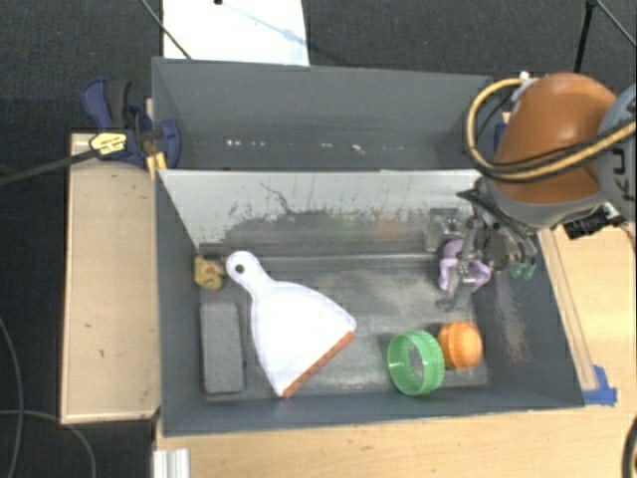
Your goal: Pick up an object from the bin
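Grey bin (328, 207) holds white dustpan (294, 332), grey block (221, 347), green ring (415, 362), orange ball (461, 346).

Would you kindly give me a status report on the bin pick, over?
Gripper shut on purple piece, right rear of bin. Orange ball and green ring nearer the front, untouched. Nothing in the way.

A small lilac thing (464, 272) is seen in the right part of the bin (328, 118), near the back wall; its shape cannot be told.
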`<state>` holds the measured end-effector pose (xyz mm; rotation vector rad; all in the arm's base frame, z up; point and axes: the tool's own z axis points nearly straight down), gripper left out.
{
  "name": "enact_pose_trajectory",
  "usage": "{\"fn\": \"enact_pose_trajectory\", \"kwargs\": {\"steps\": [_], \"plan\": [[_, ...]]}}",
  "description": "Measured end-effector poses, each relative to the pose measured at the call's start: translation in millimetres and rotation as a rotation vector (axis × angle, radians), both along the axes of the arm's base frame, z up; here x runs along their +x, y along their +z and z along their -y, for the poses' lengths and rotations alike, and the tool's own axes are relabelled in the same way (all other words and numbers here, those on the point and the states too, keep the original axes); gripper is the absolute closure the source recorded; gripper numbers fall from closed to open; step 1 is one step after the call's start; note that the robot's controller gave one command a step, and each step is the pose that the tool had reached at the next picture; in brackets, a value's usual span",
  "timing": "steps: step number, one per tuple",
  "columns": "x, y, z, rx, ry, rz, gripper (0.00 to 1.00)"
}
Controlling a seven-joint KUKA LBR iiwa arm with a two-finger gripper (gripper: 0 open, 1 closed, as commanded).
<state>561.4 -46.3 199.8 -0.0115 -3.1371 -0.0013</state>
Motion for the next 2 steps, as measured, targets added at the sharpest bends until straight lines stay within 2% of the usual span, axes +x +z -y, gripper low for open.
{"fn": "enact_pose_trajectory", "kwargs": {"steps": [1, 2], "plan": [[1.7, 4.5, -0.1, -0.001, 0.002, 0.008, 0.0], [-25.1, -38.8, -5.6, -0.001, 0.124, 0.01, 0.0]]}}
